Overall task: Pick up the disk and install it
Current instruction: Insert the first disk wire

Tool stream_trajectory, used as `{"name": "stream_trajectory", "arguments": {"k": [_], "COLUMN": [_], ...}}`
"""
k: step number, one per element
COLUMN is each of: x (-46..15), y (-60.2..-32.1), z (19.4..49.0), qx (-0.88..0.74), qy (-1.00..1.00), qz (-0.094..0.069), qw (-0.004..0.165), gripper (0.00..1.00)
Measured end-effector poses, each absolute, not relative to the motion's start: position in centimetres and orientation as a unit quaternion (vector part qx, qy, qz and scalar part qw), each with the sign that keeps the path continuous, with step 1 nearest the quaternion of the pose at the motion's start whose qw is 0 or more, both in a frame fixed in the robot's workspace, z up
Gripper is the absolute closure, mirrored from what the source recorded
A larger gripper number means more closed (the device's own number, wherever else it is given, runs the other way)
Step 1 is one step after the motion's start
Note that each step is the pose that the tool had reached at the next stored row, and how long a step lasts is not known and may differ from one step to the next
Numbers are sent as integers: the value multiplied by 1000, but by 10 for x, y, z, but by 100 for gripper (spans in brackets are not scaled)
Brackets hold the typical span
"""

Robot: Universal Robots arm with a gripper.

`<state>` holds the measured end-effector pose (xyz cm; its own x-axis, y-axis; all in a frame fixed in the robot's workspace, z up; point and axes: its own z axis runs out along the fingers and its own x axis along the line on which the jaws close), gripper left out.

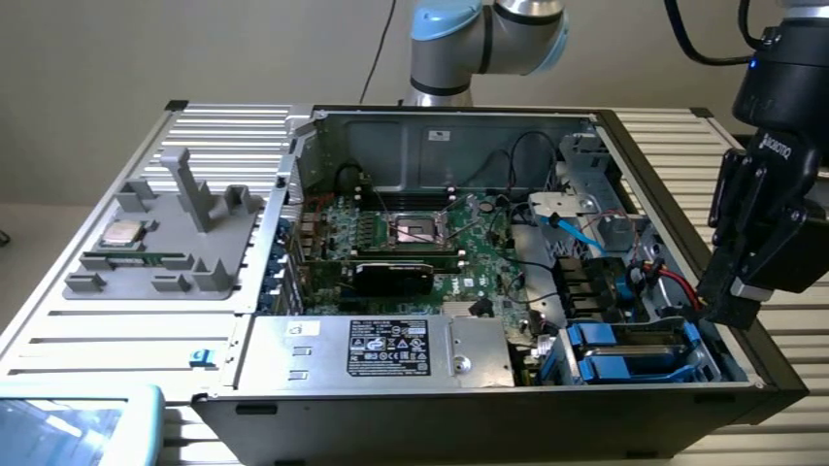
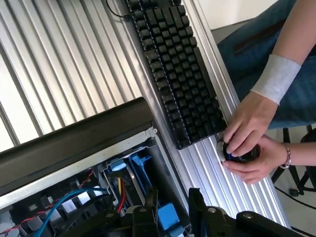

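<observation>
Gripper (image 2: 173,193) released, empty, hovering over the computer case (image 1: 518,419) rim beside the drive bay (image 1: 560,357); I read the disk (image 1: 635,340) as seated there, blue bracket locking it in.

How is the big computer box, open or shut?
Open. The computer box has no cover on top, so its green circuit board and wires show.

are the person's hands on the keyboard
No, both hands cup a small dark round device on the table beside the keyboard.
</observation>
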<state>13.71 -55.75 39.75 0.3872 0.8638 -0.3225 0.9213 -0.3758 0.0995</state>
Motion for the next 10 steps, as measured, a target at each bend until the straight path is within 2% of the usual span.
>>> {"name": "stream_trajectory", "arguments": {"k": [10], "x": [135], "y": [-558], "z": [397], "qx": [779], "qy": [604], "qz": [-96], "qw": [142], "gripper": [62]}}
